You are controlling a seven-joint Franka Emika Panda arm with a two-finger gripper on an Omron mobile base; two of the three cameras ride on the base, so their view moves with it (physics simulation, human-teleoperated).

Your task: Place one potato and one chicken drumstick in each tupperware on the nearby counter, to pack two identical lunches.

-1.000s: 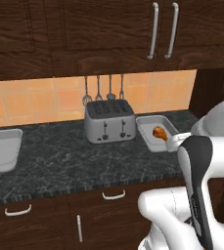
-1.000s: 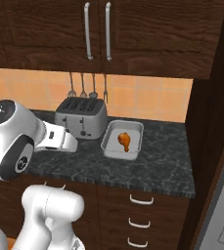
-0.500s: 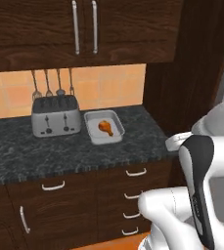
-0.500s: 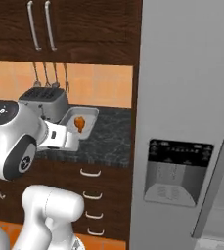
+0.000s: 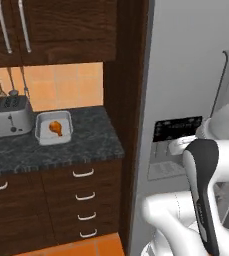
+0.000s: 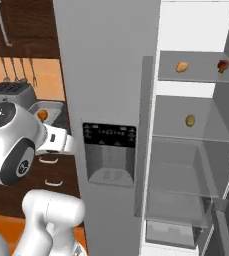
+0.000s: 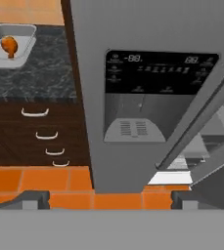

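Note:
One tupperware [image 5: 42, 134] lies on the dark counter [image 5: 81, 142] beside the toaster, with an orange-brown chicken drumstick [image 5: 55, 128] in it. The hand view shows the same tupperware [image 7: 24, 52] and drumstick [image 7: 8, 45] at the top left. Inside the open fridge, a yellow-orange potato [image 6: 182, 66] and a dark red-brown drumstick [image 6: 223, 65] rest on the upper shelf. An olive potato [image 6: 190, 120] sits on the shelf below. My gripper [image 7: 111, 199] is open and holds nothing; it faces the fridge door, well away from the food.
A silver toaster [image 5: 5, 116] stands left of the tray. The grey fridge door with its dispenser panel [image 7: 160, 95] is close in front of the hand. Dark drawers [image 5: 83, 200] run under the counter. The fridge's right door stands open, showing glass shelves [image 6: 186, 145].
The whole view has swung right: counter and toaster slid left and the fridge with its open compartment came into sight. The gripper stays open.

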